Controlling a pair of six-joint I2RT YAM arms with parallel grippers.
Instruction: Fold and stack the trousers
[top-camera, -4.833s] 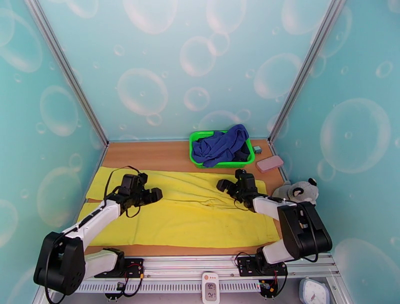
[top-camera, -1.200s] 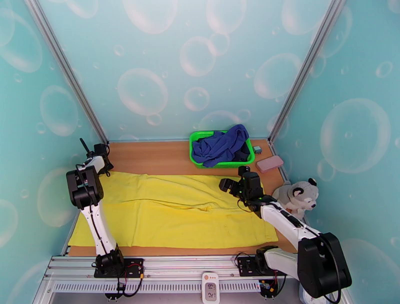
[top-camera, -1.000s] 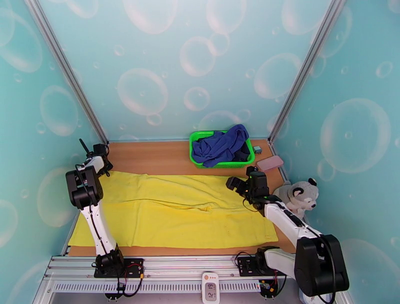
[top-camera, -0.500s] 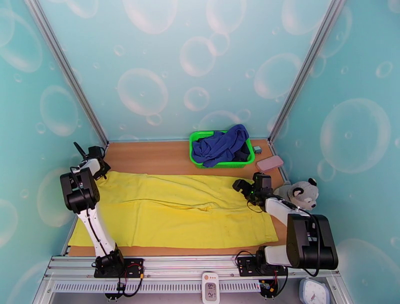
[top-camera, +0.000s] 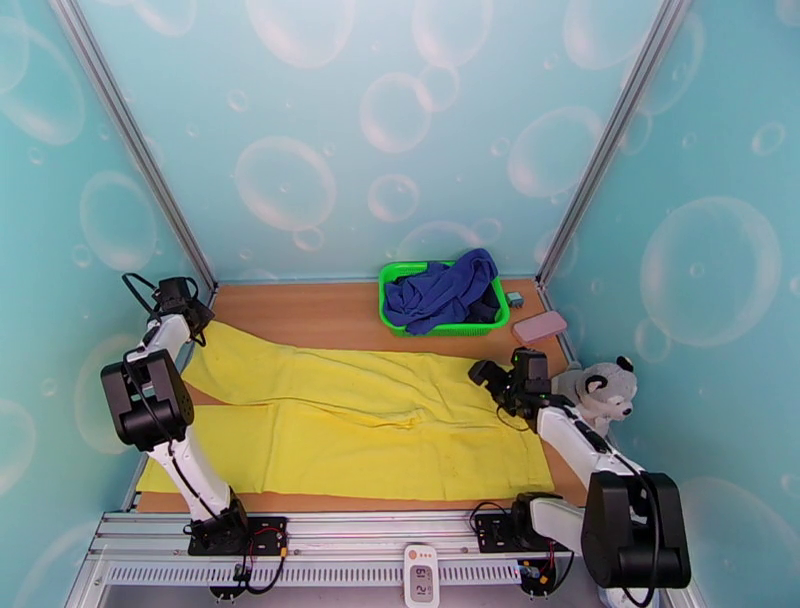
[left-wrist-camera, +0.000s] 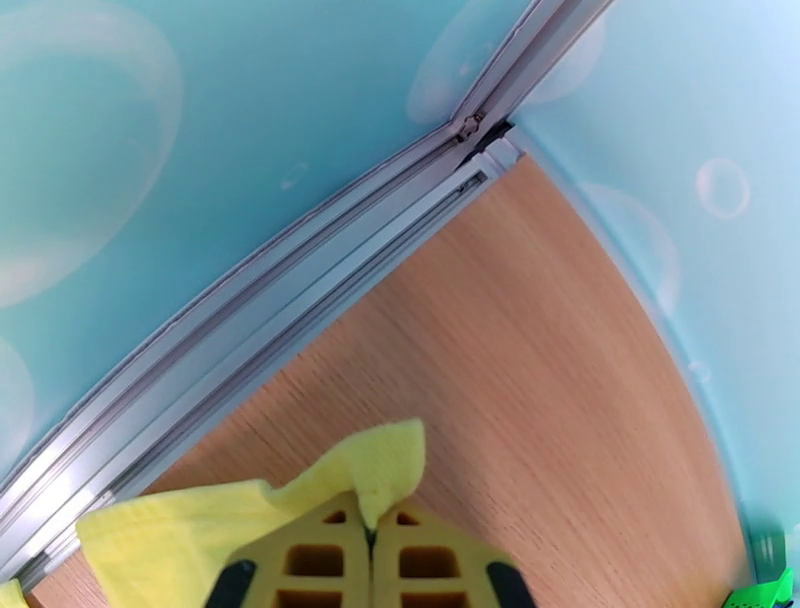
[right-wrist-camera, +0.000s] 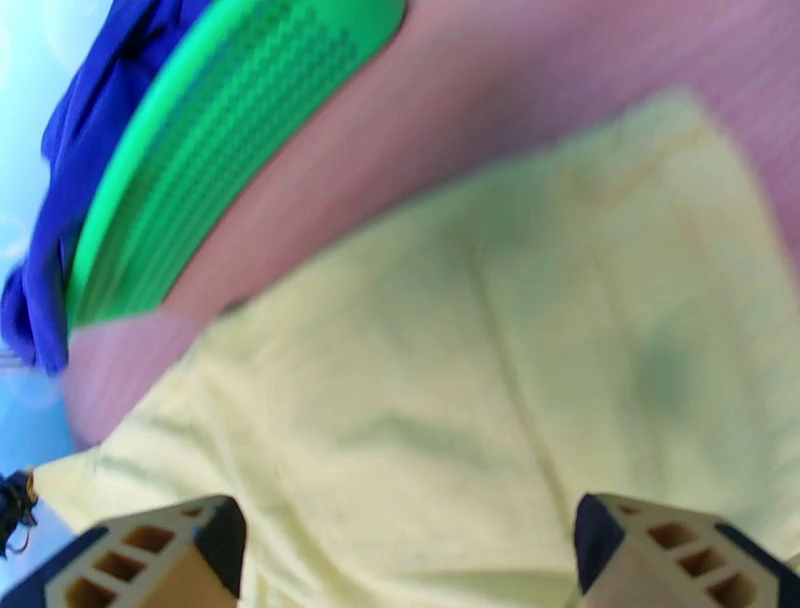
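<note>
Wood-grain table (top-camera: 300, 310), near half mostly under yellow trousers (top-camera: 350, 430).

Trousers are spread flat, waist end to the right, legs running left. The near leg lies flat along the front edge. The far leg angles to the far-left corner, where its cuff is raised off the wood. A bare strip of table runs behind the trousers. A green basket (top-camera: 430, 330) sits at the far right with blue cloth (top-camera: 440, 290) heaped in it. A small grey item (top-camera: 514, 299) and a pink flat object (top-camera: 540, 326) lie just right of the basket. Plush panda (top-camera: 600, 385) at the right edge by the wall.
</note>
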